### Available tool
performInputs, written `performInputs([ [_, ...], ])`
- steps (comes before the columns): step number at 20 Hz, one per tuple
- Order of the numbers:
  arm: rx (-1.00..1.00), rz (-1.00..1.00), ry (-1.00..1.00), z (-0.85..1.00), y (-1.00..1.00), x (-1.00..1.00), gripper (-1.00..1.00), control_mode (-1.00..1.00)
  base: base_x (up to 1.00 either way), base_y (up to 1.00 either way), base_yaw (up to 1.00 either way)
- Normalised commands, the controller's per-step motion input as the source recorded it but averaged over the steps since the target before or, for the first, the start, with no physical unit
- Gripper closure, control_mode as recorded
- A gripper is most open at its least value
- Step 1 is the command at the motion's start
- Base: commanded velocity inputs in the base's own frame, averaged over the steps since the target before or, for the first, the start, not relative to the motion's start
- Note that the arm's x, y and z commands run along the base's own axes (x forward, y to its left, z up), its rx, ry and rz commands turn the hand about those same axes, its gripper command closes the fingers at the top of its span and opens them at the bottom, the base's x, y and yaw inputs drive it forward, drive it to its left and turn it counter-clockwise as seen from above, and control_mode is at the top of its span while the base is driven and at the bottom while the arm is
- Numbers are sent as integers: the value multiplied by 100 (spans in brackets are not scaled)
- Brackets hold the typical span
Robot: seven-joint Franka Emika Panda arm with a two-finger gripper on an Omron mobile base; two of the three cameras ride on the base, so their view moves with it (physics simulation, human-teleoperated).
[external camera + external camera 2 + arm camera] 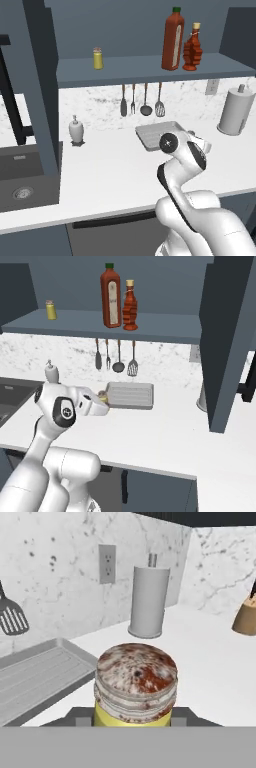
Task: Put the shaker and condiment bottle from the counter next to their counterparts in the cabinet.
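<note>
My gripper (pixel 133 721) is shut on a small yellow shaker (pixel 136 677) with a mottled pale cap, which I hold low over the counter by the tray's corner. In the right base view the gripper (pixel 101 401) and the shaker (pixel 104 398) show at the tray's left end. On the shelf board of the cabinet (pixel 130 69) stand the other yellow shaker (pixel 98 59) at the left, the tall smooth red bottle (pixel 173 40) with a green cap, and the lumpy red condiment bottle (pixel 193 49) right beside it.
A grey ridged tray (pixel 159 134) lies by the backsplash under hanging utensils (pixel 141 102). A paper towel holder (pixel 235 112) stands to the right and a white pump dispenser (pixel 76 130) to the left. The sink (pixel 22 185) is at far left. A knife block (pixel 246 617) stands in the corner.
</note>
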Motion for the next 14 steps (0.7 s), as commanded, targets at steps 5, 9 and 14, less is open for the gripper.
performInputs([
  [5,0,34,-10,41,20,-5,100,-100,0,0,0],
  [9,0,33,-16,42,18,-26,100,-100,0,0,0],
  [14,0,32,-20,44,13,-34,100,-100,0,0,0],
])
